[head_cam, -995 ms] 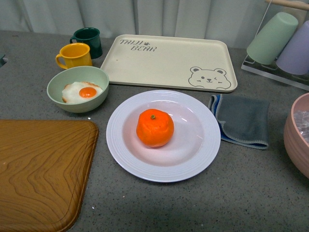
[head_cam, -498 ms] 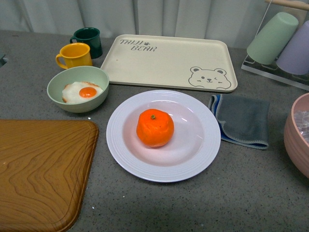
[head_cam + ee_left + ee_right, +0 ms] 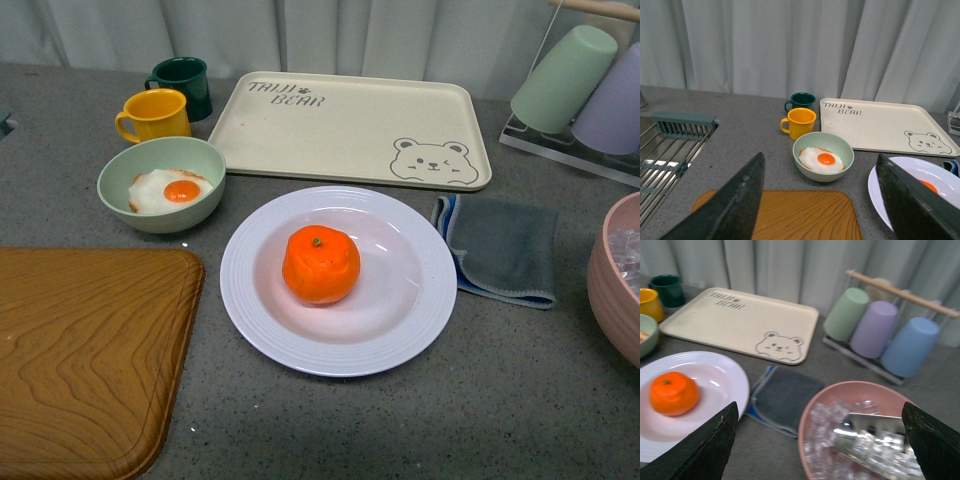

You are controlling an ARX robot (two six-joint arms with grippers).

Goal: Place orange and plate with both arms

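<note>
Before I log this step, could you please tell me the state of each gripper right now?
Left gripper: open, holding nothing.
Right gripper: open, holding nothing.

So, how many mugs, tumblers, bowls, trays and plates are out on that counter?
Mugs: 2, dark green mug, yellow mug.
Tumblers: 3, green tumbler, purple tumbler, blue tumbler.
Bowls: 2, pale green bowl, pink bowl.
Trays: 2, bear tray, wooden tray.
Plates: 1, white plate.
Total: 10.

Orange (image 3: 320, 264) sits on plate (image 3: 402, 335), before tray (image 3: 350, 120).
</note>
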